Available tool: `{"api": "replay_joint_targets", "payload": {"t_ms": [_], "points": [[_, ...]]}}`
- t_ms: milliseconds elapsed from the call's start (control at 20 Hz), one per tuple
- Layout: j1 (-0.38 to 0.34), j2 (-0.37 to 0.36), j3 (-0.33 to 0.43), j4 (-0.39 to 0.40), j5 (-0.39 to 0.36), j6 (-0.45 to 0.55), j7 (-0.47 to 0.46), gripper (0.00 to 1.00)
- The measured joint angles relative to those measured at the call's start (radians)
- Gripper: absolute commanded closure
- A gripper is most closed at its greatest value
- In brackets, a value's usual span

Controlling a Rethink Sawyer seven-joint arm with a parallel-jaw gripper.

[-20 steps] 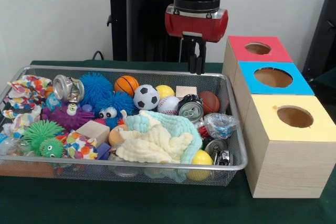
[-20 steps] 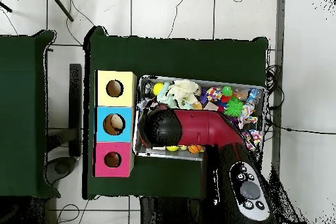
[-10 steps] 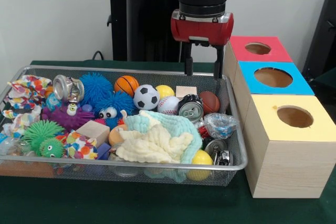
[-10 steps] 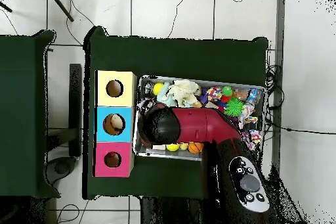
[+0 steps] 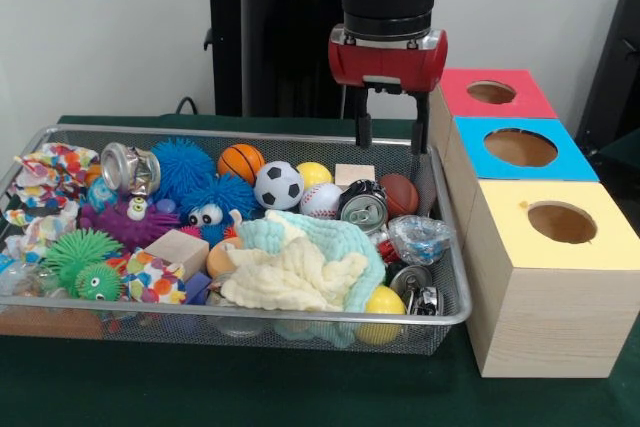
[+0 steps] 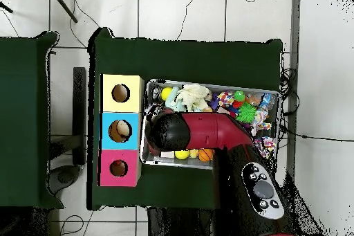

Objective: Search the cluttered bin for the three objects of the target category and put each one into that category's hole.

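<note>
The wire mesh bin [image 5: 250, 319] is full of clutter. It holds a basketball [image 5: 240, 161], a soccer ball [image 5: 278, 185], a baseball [image 5: 320, 200], a yellow ball [image 5: 313, 173], a brown ball [image 5: 399, 193], cans [image 5: 363, 207], wooden blocks [image 5: 354, 173], spiky toys [image 5: 183, 169] and a cloth [image 5: 300, 267]. My gripper [image 5: 391, 137] is open and empty. It hangs above the bin's far right corner, over the brown ball and a can. In the overhead view the arm [image 6: 169, 131] hides the gripper over the bin [image 6: 180, 166].
Three wooden boxes with holed tops stand in a row beside the bin: red [image 5: 455, 87], blue [image 5: 475, 137] and yellow [image 5: 505, 237]. In the overhead view they are yellow [image 6: 107, 84], blue [image 6: 107, 121] and pink [image 6: 106, 158]. A dark green cloth [image 5: 300, 387] covers the table.
The gripper was shut a second ago and is now open. It has shifted slightly to the right above the bin's far right corner. The things in the bin have not moved.
</note>
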Motion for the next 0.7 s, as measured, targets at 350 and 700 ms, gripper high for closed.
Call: {"api": "replay_joint_targets", "payload": {"t_ms": [350, 700], "points": [[-0.001, 0.016, 0.0, -0.006, 0.0, -0.002, 0.0, 0.0], [-0.019, 0.029, 0.006, -0.018, 0.0, -0.002, 0.0, 0.0]]}}
